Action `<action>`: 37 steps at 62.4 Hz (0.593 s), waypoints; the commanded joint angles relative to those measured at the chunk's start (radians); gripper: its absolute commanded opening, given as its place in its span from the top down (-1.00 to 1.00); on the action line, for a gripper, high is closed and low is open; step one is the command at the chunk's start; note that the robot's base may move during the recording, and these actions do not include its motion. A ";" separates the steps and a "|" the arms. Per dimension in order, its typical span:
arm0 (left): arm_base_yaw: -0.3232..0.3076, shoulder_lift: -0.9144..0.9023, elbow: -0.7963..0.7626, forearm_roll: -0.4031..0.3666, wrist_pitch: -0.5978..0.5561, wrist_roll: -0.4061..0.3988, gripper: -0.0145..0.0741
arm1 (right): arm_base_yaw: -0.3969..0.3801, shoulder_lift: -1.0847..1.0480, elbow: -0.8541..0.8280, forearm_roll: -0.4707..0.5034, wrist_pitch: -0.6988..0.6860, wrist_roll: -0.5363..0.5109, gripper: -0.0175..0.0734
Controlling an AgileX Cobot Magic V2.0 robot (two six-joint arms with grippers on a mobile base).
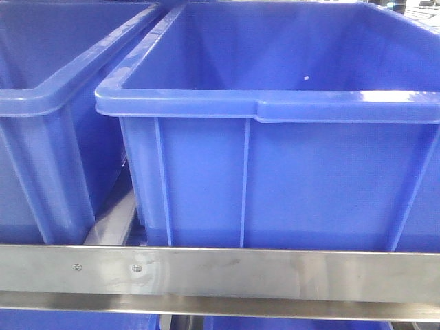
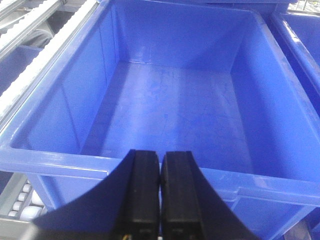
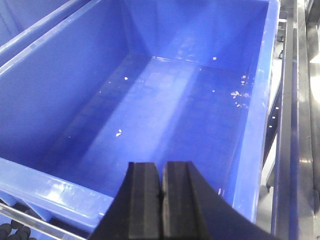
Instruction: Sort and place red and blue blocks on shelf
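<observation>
No red or blue block shows in any view. The shelf's brushed steel front rail (image 1: pixel 220 273) with small screws runs across the bottom of the front view. White roller tracks of the shelf (image 2: pixel 30 60) show at the left of the left wrist view. My left gripper (image 2: pixel 160 170) is shut with nothing between its black fingers, hovering over the near rim of a blue bin (image 2: pixel 175 110). My right gripper (image 3: pixel 161 175) is shut and empty too, above the near rim of another blue bin (image 3: pixel 165 110).
Two large blue plastic bins (image 1: pixel 275 137) (image 1: pixel 41 124) stand side by side on the shelf behind the rail. Small white specks (image 3: pixel 235 93) lie on the floor of the bin under the right gripper. A metal upright (image 3: pixel 290 125) runs along the right.
</observation>
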 commanded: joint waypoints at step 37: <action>0.000 0.009 -0.027 0.013 -0.077 -0.004 0.37 | -0.112 -0.103 0.011 0.007 -0.102 -0.007 0.46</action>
